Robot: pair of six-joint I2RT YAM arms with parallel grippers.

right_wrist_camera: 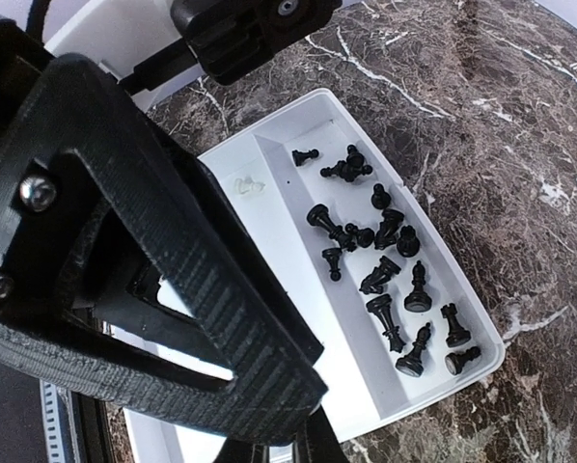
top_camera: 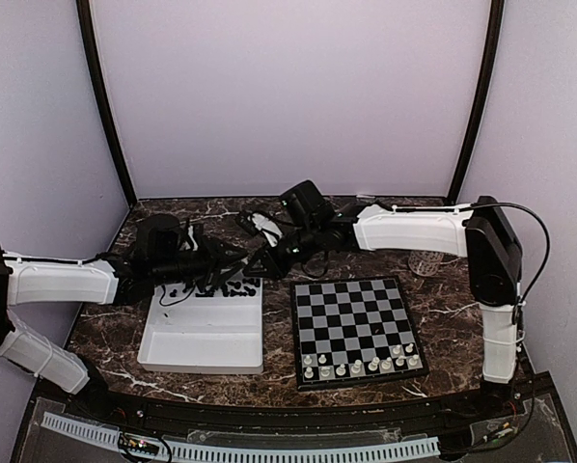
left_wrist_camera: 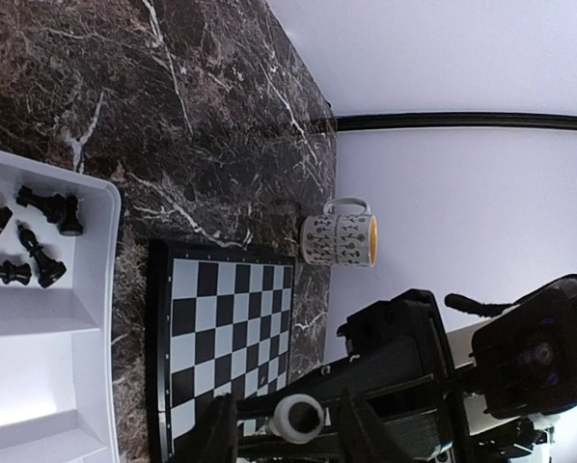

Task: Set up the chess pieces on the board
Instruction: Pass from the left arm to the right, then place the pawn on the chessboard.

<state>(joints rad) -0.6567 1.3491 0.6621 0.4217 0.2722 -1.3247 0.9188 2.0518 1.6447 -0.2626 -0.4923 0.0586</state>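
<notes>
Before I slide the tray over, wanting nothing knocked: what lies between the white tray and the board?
Nothing but bare marble table lies between the white tray and the board. The top external view shows that strip, and the left wrist view agrees.

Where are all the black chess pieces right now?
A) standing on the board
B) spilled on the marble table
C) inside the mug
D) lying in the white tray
D: the black chess pieces lie loose in one compartment of the white tray, and only white pieces stand on the board.
</notes>
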